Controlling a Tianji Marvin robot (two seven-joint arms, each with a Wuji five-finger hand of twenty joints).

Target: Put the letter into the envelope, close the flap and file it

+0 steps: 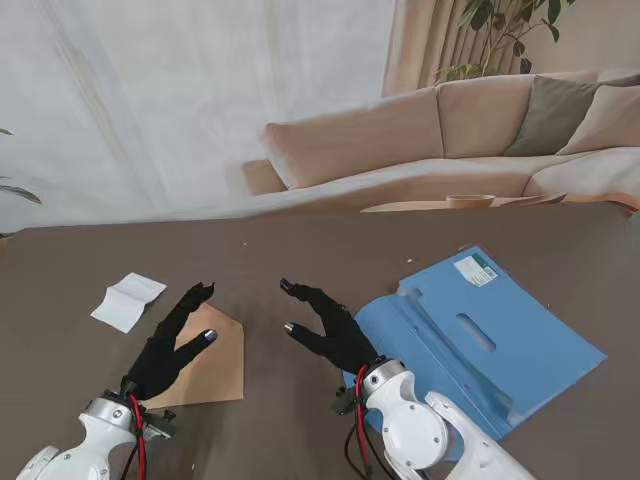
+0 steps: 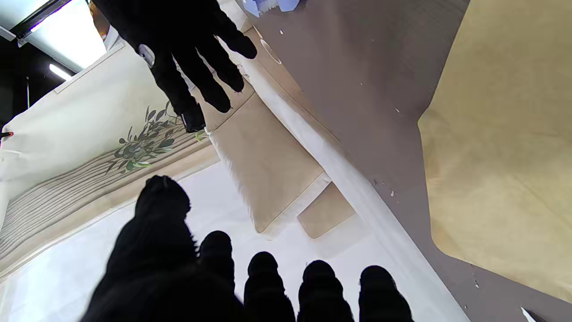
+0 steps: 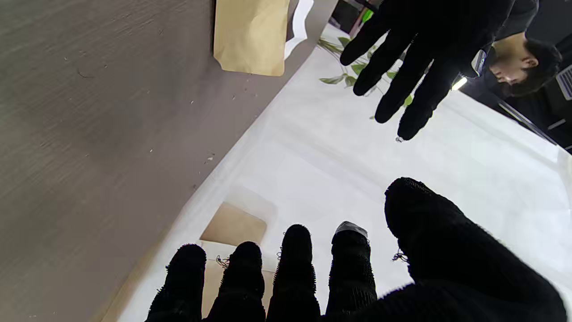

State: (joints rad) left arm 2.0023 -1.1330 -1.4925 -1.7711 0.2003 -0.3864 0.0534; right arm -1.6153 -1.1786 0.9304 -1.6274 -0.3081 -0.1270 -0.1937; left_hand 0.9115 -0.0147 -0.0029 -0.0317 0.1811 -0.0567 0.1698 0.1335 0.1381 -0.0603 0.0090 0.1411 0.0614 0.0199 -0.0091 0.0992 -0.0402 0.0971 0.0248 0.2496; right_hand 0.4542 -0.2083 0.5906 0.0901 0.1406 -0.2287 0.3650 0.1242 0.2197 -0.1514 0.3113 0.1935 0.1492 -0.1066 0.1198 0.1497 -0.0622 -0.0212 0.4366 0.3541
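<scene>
The brown table (image 1: 300, 260) is seen carrying everything. On its right a blue folder (image 1: 500, 335) is laid open and flat. A tan envelope (image 1: 215, 365) is found on the left, nearer to me, partly covered by the left hand (image 1: 170, 345), whose fingers are spread and hold nothing. The white letter (image 1: 128, 300) is set just beyond, farther left, apart from the envelope. The right hand (image 1: 325, 325) is held between envelope and folder, fingers apart, empty.
</scene>
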